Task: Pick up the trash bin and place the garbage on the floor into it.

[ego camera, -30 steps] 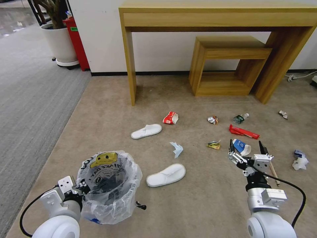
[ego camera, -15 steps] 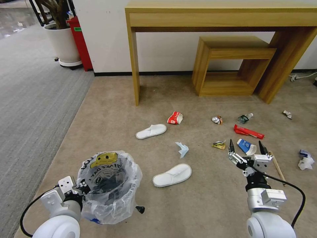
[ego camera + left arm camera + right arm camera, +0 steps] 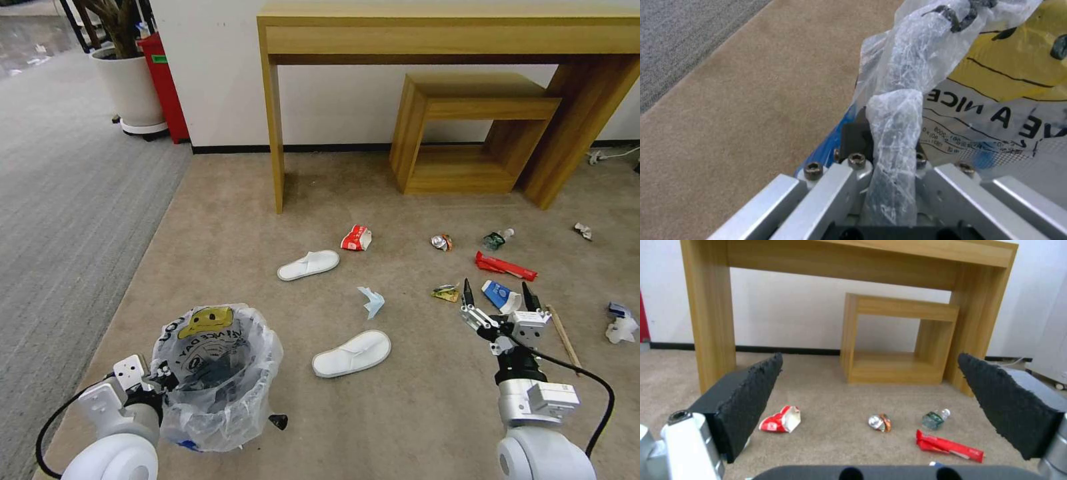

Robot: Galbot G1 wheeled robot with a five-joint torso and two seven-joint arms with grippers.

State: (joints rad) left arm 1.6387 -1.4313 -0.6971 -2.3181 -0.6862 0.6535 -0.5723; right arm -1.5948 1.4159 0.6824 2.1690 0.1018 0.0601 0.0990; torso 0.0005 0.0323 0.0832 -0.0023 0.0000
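We see the floor (image 3: pixel 220 220), a tan carpet, spread before us, with a grey ribbed carpet (image 3: pixel 60 187) along its left side. Against the far wall stands a tall wooden console (image 3: pixel 440 33) with a smaller wooden cube stool (image 3: pixel 467 127) tucked beneath it; a white planter (image 3: pixel 133 87) and a red box (image 3: pixel 163 87) sit at the far left corner.

Nearest us on the left is the trash bin (image 3: pixel 213 377), lined with a crinkled translucent bag bearing a yellow face and dark letters. Our left gripper (image 3: pixel 150 387) is clamped onto its near rim; in the left wrist view a twisted fold of the bag (image 3: pixel 896 133) runs between its closed fingers.

The garbage lies scattered to the right of the bin. One white slipper (image 3: pixel 351 353) rests just right of the bin, and another slipper (image 3: pixel 308 265) lies farther off, towards the console leg. Between them is a pale blue scrap (image 3: pixel 372 301). Beyond these we find a red crumpled carton (image 3: pixel 357 238), a crushed can (image 3: pixel 441 242), a small bottle (image 3: pixel 497 239) and a long red wrapper (image 3: pixel 505 266).

Our right gripper (image 3: pixel 498 297) hovers above the carpet with its fingers spread wide and nothing between them. A white-blue packet (image 3: pixel 501 295) lies between the fingertips as seen from the head, a yellowish wrapper (image 3: pixel 445 292) just left of it, and a wooden stick (image 3: pixel 563 333) just right. Farther right are a white crumpled packet (image 3: pixel 620 323) and a small scrap (image 3: pixel 583 231).
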